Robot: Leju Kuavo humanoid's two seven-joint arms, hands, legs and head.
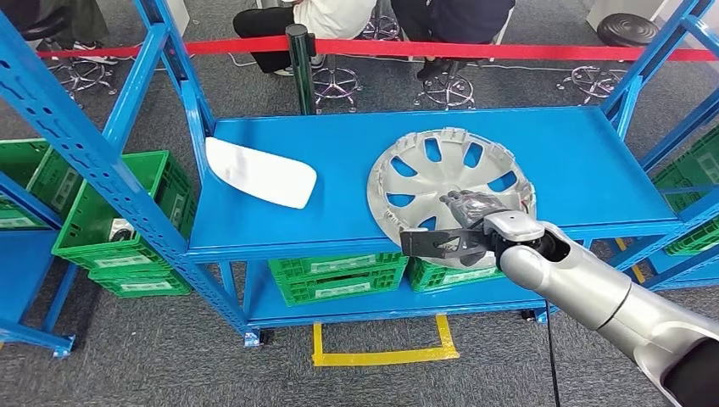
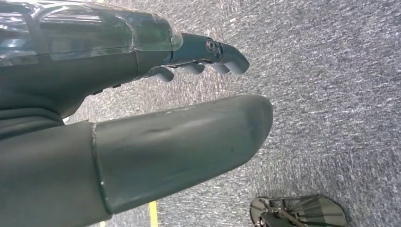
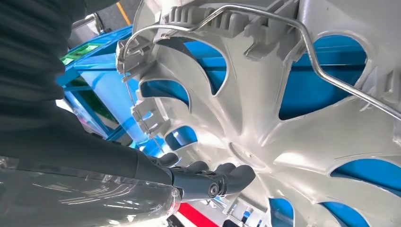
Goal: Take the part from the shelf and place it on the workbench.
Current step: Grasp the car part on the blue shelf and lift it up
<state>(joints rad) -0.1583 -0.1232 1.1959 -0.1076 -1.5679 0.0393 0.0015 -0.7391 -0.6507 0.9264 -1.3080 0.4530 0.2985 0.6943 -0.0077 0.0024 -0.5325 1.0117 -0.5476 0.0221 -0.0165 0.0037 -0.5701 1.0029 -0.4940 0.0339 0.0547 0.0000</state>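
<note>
Silver hubcap (image 1: 441,174) lies inner face up on the top deck of the blue shelf (image 1: 339,136), toward its front right. Its near rim overhangs or meets the front edge; cannot tell which.

Right hand (image 1: 462,222) is at the hubcap's near rim, dark fingers over the spokes, thumb below the rim toward the shelf's front edge. In the right wrist view the fingers (image 3: 222,175) extend nearly straight over the pale inner ribs, close by the wire retaining ring (image 3: 293,33) (clips and blue deck show through the cut-outs). The hand is open, not yet grasping the rim.

Left hand (image 2: 156,94) hangs over grey carpet (image 2: 331,71), fingers loosely extended and apart from the thumb, holding nothing.

A white flat panel (image 1: 259,172) lies on the same deck, well left of the hubcap. Green crates (image 1: 339,275) sit on the lower deck and to the left. Red barrier strap (image 1: 509,49) runs behind the shelf, seated people beyond it. Yellow floor marking (image 1: 381,352) lies below.
</note>
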